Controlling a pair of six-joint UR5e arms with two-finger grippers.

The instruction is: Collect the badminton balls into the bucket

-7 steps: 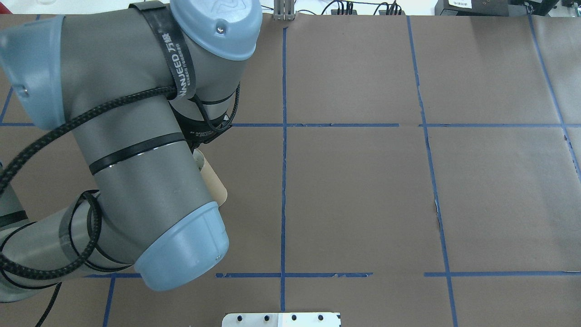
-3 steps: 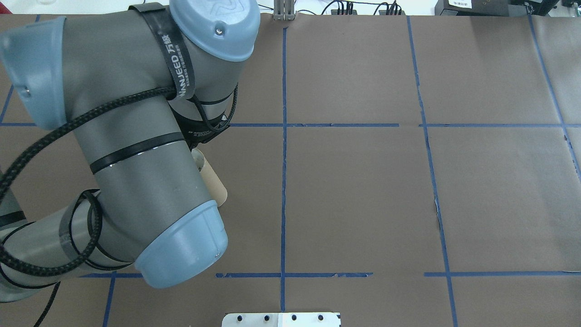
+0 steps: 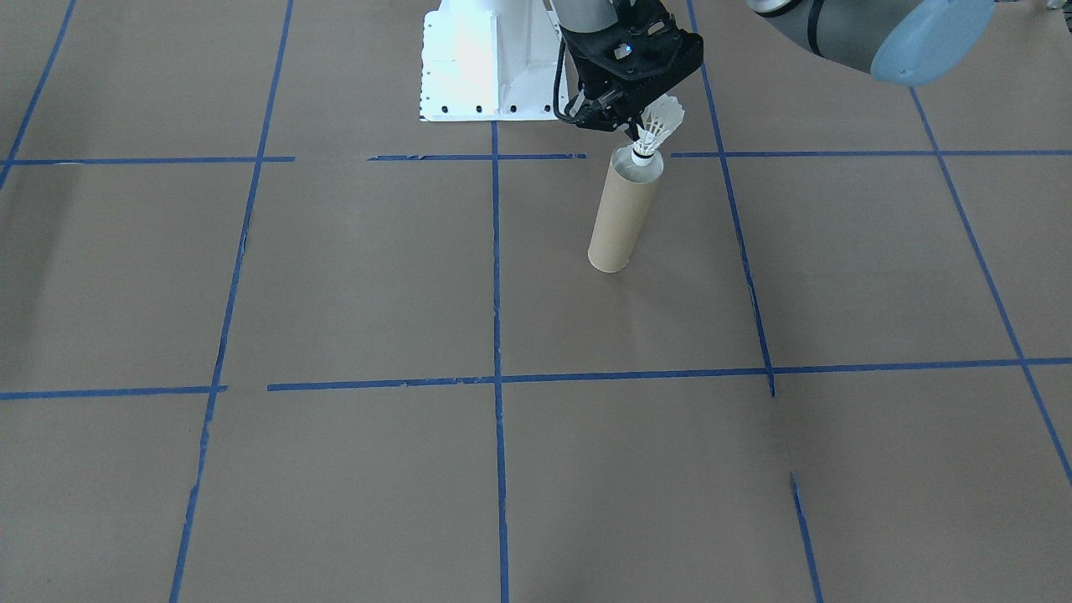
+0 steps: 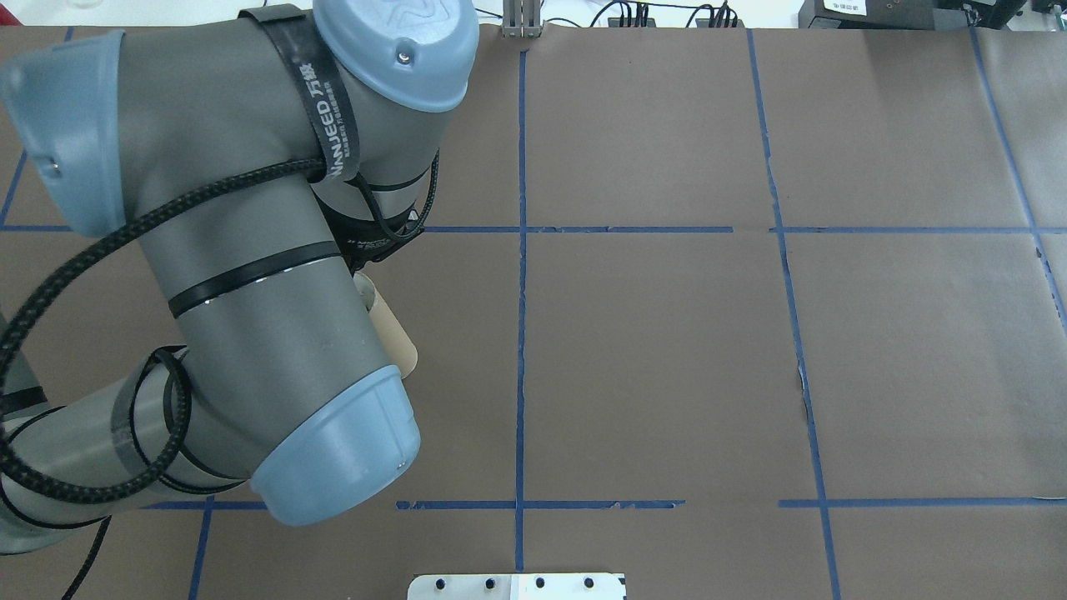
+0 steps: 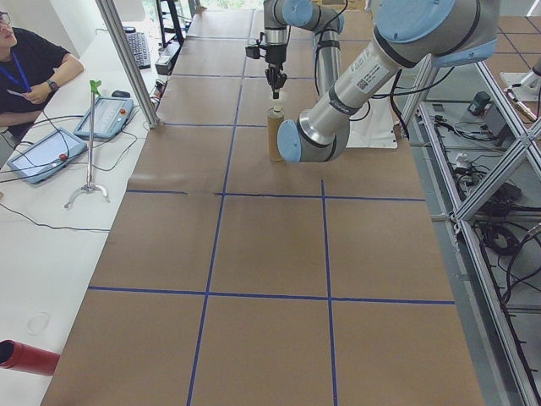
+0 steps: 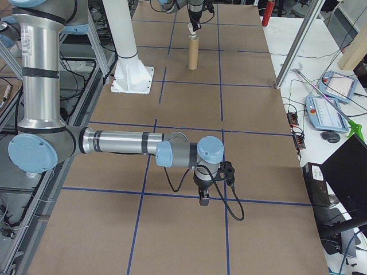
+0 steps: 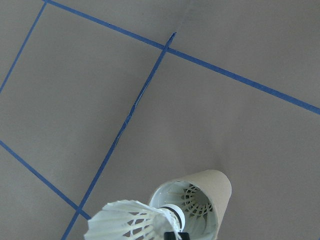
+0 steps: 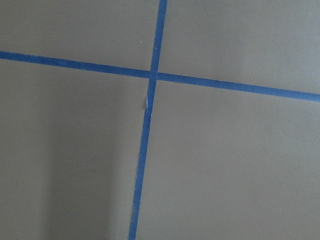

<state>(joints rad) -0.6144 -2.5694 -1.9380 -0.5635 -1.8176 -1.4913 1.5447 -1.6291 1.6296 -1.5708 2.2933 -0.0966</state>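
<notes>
Brown paper-covered table (image 3: 335,276) crossed by blue tape lines (image 3: 496,335), broad bare squares open on all sides of the tube, far edge lined with cables in the overhead view. Left arm (image 4: 250,250) bulking over the near-left squares, black strap (image 4: 321,108) printed "WANJEED" plus small unreadable characters. White robot base (image 3: 486,59) at the robot-side edge. Right claw (image 6: 203,200) hanging low over a tape line well away from the tube, fingers' state impossible to tell. Bucket (image 3: 624,209) upright in the open part of a square, another shuttlecock visible inside from the left wrist. Left claw (image 3: 638,132) clamped on the shuttlecock (image 3: 657,126), cork tip at the bucket's open mouth, feathers above the rim.
</notes>
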